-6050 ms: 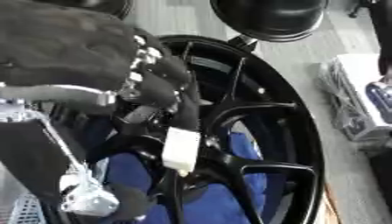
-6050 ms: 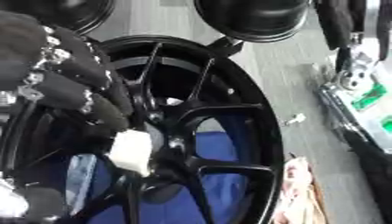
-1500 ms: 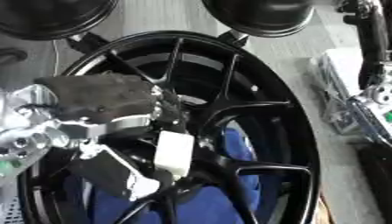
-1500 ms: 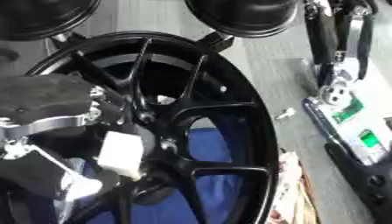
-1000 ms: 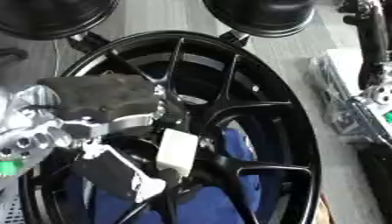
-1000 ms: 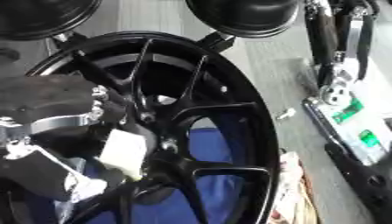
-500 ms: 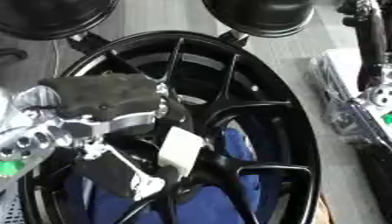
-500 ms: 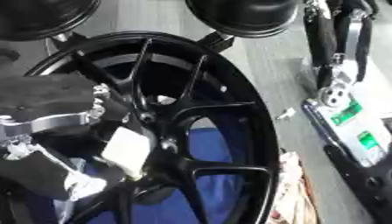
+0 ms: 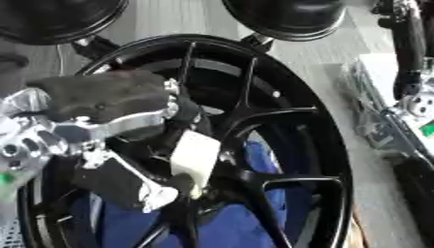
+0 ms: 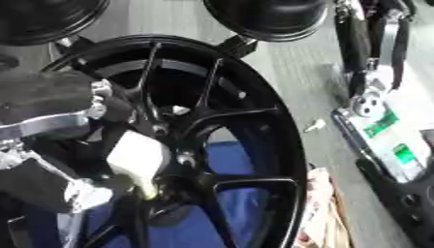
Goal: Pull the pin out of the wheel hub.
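My left hand (image 9: 101, 104) comes in from the left and sits over the middle of the wheel (image 9: 318, 145), black glove on top, silver metal parts below it. Just below and right of the hand is a cream block-shaped piece, the pin (image 9: 195, 157), tilted, its lower end down at the hub (image 10: 182, 160) where the spokes meet. The hand's fingers are blurred and partly hidden behind the glove and the metal parts, but they are curled on the pin. A silver and black part of the hand reaches down-left of the pin, ending near its lower end.

The wheel is black, thin spokes fanning out from the hub, rim running well out to the right of my hand. Through the spokes below the hand I see blue cloth (image 9: 254, 218). Small pale spot on a spoke right of the hand, near the hub, cannot make it out.

Above the hand, past the wheel's top edge, two round black things: one at top left (image 9: 51, 19), one at top middle (image 10: 267, 17), the second touching or just beside the rim by a short black stem.

Far right of my hand, off the wheel, a white and green part of my right hand shows over a white box, with its black fingers above it. A small pale bit (image 10: 315, 125) lies on the floor between wheel and box. My right hand shows only at the far right.
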Robot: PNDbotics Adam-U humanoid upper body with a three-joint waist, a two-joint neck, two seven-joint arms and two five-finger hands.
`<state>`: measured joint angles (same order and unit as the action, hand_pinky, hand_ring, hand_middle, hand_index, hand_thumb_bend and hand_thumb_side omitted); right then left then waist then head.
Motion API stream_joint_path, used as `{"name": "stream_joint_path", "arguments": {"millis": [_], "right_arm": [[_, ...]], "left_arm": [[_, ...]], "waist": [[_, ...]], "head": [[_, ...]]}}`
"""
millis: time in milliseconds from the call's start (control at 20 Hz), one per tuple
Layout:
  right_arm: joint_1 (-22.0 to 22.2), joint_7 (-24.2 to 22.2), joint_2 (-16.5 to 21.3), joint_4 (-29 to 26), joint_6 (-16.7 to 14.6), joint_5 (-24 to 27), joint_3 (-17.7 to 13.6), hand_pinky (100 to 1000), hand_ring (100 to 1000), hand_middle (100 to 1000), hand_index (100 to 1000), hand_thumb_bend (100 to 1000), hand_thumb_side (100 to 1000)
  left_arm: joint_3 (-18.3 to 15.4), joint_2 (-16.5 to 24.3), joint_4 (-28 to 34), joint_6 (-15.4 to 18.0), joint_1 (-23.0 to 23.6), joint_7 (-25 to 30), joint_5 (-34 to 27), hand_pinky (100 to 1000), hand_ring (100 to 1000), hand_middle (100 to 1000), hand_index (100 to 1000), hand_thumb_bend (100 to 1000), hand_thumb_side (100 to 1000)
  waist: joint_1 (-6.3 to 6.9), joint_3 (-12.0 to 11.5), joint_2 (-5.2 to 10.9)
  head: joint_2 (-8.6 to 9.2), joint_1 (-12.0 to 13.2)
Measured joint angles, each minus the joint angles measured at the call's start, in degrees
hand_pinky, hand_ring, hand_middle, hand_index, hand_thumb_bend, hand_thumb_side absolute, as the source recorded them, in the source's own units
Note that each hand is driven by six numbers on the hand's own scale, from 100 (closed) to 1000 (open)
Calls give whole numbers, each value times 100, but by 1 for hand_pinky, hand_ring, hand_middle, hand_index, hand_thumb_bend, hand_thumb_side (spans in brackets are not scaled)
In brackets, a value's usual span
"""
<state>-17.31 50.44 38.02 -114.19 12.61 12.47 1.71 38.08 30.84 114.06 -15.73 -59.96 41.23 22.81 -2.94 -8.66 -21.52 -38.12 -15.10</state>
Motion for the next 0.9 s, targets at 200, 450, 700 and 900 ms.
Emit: {"name": "stream_joint_path", "arguments": {"millis": [200, 450, 700, 900], "right_arm": [[5, 0, 0, 0, 0, -23, -29, 672, 653, 551, 673, 100, 668], [18, 1, 0, 0, -1, -37, -36, 672, 653, 551, 673, 100, 668], [18, 13, 0, 0, -13, -78, -61, 672, 653, 551, 672, 100, 667], [20, 25, 0, 0, -21, -102, -70, 672, 652, 551, 672, 100, 663]], "left_arm": [[-181, 74, 2, 131, 10, -190, -123, 743, 497, 365, 487, 100, 146], [-631, 320, 1, 302, 121, -590, -366, 749, 488, 356, 484, 100, 147], [-1210, 656, 1, 286, 339, -1090, -805, 753, 481, 349, 482, 100, 149], [-1741, 940, 1, 244, 577, -1600, -1130, 753, 474, 345, 481, 100, 143]], "waist": [[-1, -12, 17], [-2, -44, 30], [-9, -98, 31], [-39, -142, 32]], "head": [[0, -34], [2, -81], [2, -128], [2, -164]]}}
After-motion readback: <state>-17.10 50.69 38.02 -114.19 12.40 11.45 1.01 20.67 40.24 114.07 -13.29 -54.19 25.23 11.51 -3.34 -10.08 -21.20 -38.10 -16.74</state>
